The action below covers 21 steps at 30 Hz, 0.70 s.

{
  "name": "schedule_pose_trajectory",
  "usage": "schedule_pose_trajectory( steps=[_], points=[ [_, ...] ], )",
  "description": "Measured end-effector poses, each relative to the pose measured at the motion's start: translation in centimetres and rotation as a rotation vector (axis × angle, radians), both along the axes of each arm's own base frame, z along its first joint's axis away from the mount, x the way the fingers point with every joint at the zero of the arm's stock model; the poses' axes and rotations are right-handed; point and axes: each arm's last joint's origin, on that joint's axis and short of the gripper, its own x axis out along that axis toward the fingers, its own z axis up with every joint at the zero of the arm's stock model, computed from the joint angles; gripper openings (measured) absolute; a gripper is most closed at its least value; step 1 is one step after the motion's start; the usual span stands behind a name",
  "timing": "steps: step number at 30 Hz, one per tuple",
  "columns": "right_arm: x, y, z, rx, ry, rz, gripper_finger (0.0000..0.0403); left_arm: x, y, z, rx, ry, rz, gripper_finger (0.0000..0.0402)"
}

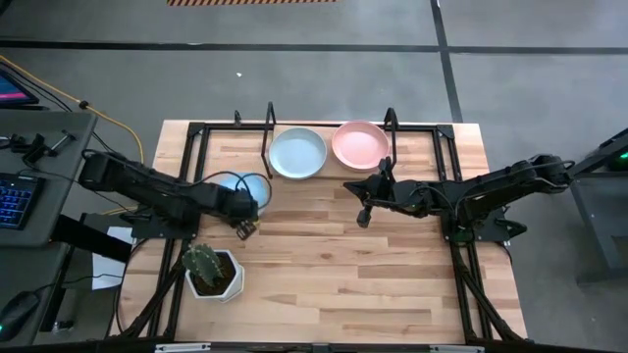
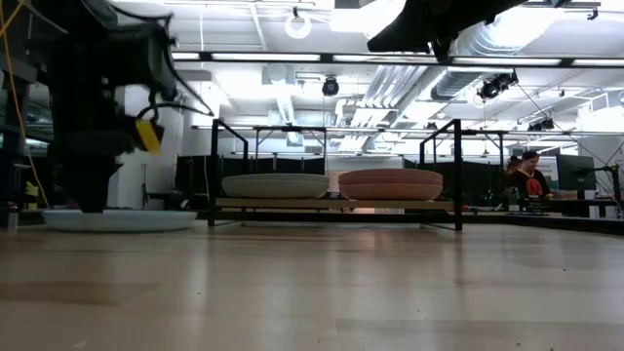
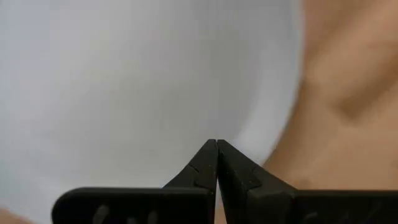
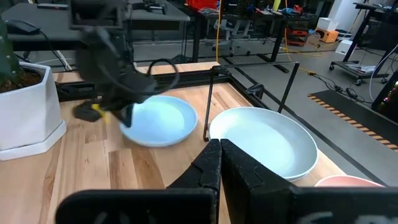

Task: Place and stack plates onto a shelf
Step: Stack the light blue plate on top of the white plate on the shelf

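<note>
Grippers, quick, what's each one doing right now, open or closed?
Left gripper: closed, empty, over the blue plate.
Right gripper: closed, empty, in front of the shelf.

bright even overhead light, glare from ceiling lamps [image 2: 292, 21] in the low view, left arm [image 4: 109, 59] motion-blurred, blue plate [image 3: 124, 87] close and out of focus

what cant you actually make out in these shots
- Blue plate: high view, the left gripper and its arm cover much of it.
- Left wrist view: the plate fills the frame, blurred; contact with the shut fingers cannot be told.
- Pink plate: right wrist view, cut off by the bottom edge.
- Right gripper: low view shows only a dark silhouette at the top.
</note>
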Motion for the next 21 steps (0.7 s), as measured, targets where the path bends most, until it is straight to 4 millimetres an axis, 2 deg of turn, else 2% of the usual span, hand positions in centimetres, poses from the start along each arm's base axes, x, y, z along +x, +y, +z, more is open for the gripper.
schedule_pose_trajectory(
  steps=[8, 14, 21],
  points=[
    [0.0, 0.0, 0.0, 0.000, 0.000, 0.000, 0.0000, 1.5, -3.7, 0.6, -0.094, -0.176, -0.152, 0.0000],
    [0.0, 0.0, 0.1, 0.001, -0.008, 0.000, 0.0000, 3.5, -5.1, -1.2, -0.107, -0.237, -0.191, 0.0000],
    [0.0, 0.0, 0.1, 0.002, -0.008, 0.000, 0.0000, 8.4, -5.6, -3.0, -0.062, -0.298, -0.314, 0.0000]
  ],
)
